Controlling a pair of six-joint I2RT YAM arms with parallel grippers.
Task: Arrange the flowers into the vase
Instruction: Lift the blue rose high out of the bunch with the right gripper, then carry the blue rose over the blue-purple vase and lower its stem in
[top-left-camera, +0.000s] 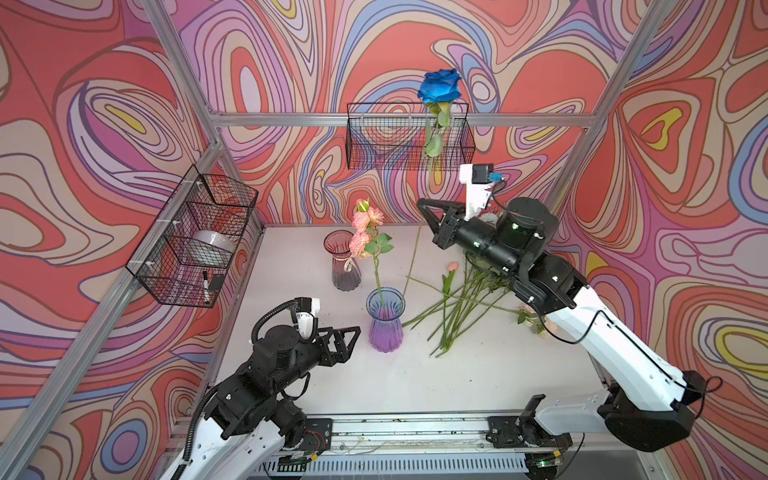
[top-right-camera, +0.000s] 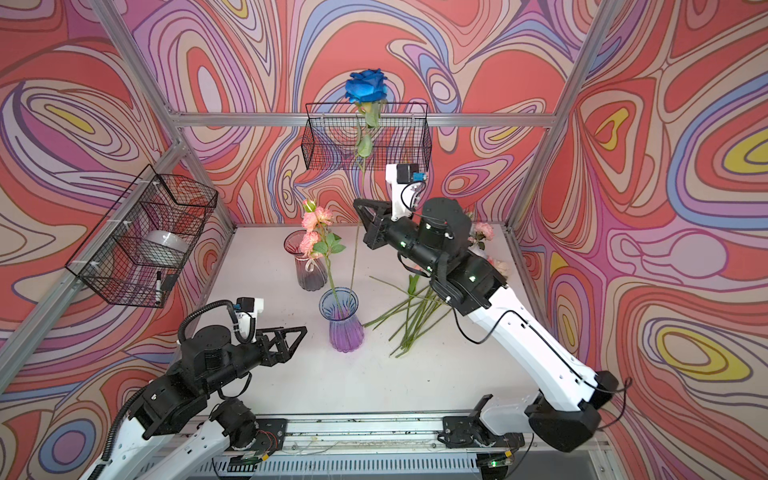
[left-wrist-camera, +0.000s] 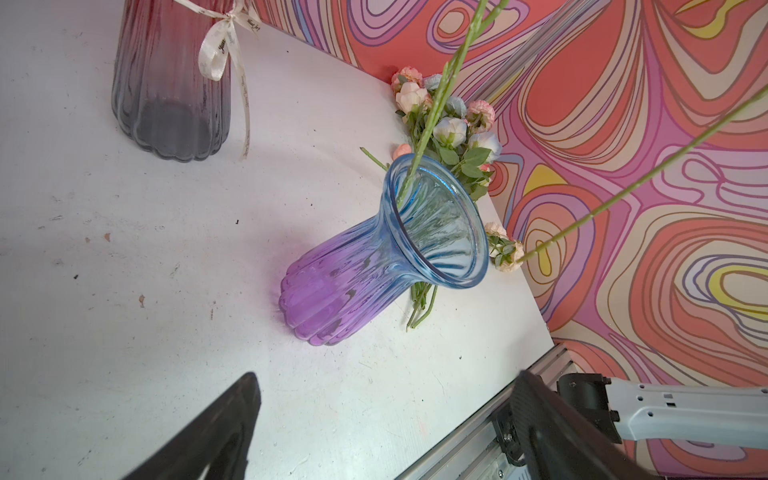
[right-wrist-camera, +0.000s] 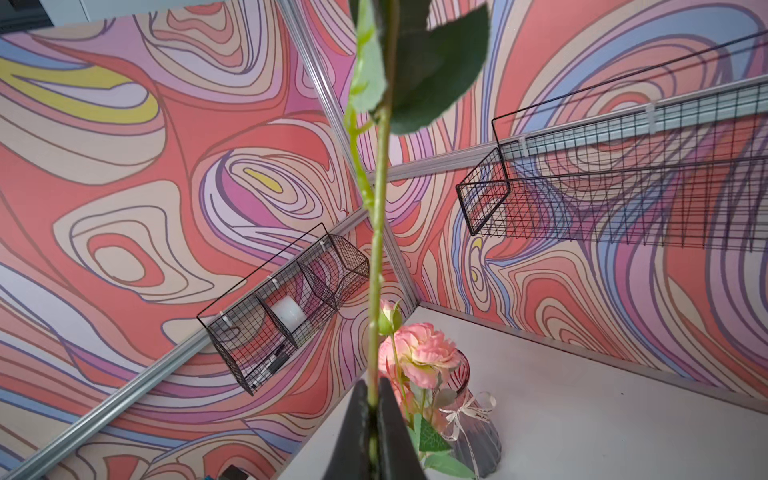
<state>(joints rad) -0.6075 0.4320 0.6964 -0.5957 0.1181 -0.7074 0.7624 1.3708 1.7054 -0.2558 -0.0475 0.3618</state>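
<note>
Nearest me, the left gripper (top-left-camera: 355, 332) is hanging with its fingers spread wide and empty, just beside the upright blue-and-purple vase (top-left-camera: 384, 332), where a pink spray (top-left-camera: 365, 232) is leaning. To the right of it, the rest of the flowers (top-left-camera: 459, 303) are lying heaped on the table (top-left-camera: 457, 382). Above them, the right gripper (top-left-camera: 422, 204) is clamping the long stem of the dark blue rose (top-left-camera: 439, 85), bloom up before the back wire basket (top-left-camera: 386, 145), lower end dangling outside the vase's mouth.
</note>
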